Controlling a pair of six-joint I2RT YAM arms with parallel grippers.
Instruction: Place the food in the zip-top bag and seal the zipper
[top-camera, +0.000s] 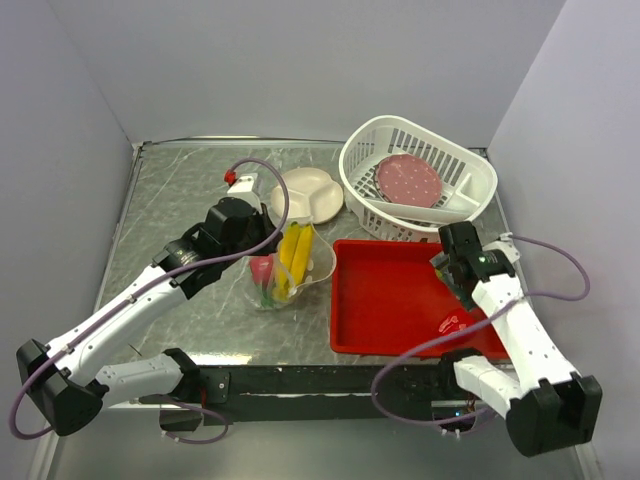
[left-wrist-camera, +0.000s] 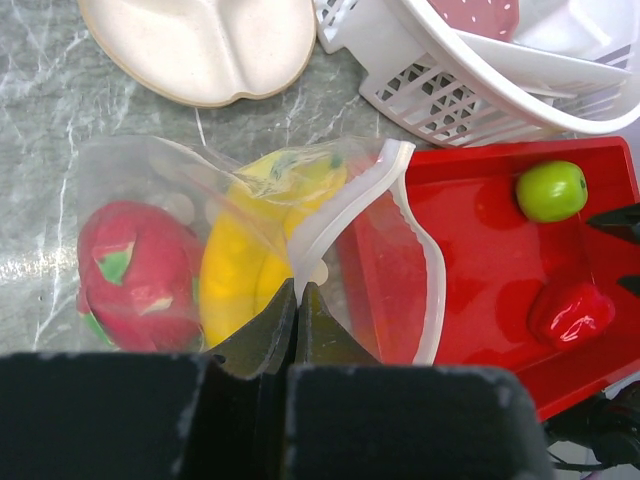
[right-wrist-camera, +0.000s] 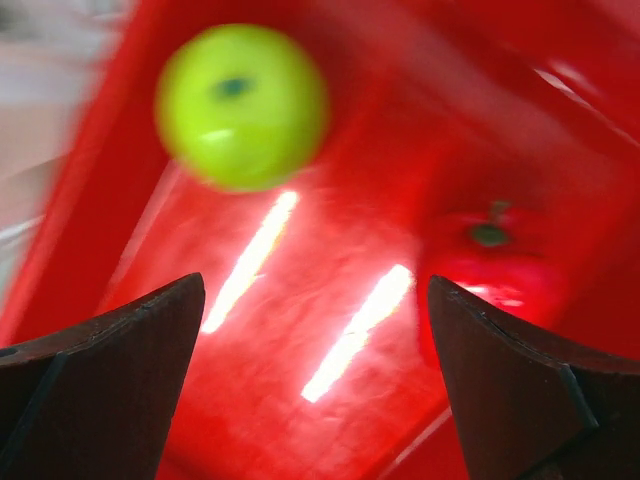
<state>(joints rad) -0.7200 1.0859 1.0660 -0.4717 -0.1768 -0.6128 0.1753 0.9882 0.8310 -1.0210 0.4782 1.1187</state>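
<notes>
The left hand (left-wrist-camera: 297, 300) is pinching the bag (left-wrist-camera: 170, 180) with its jaws closed tight on the film at the near edge. The bag is held up by this hand straight ahead of it, and its mouth is gaping to the hand's right, toward the tray (left-wrist-camera: 470, 250). The zipper (left-wrist-camera: 430, 270), a thick milky strip, is curling in an open loop over the tray's rim.

Inside the bag, the banana (left-wrist-camera: 250, 250) is lying just ahead of the fingertips, its long axis running away from the hand and its green-flecked tip pointing to the far side. The dragon fruit (left-wrist-camera: 135, 275) is sitting to the banana's left, touching it, a rounded pink-red lump with green scales. The film is clear, floppy and wrinkled, with faint pale dots.

The right hand (right-wrist-camera: 315, 290) is hanging over the glossy red plastic tray with its jaws spread wide and nothing between them. The apple (right-wrist-camera: 243, 107), small, round and bright green, is resting on the tray beyond this hand's left finger, outside the bag. A shiny red fruit (right-wrist-camera: 490, 260) is lying ahead of the right finger.

Farther beyond the left hand, a slotted white basket (left-wrist-camera: 450, 90) is holding a speckled reddish disc (top-camera: 407, 180), with a cream dish (left-wrist-camera: 200, 50) beside it.
</notes>
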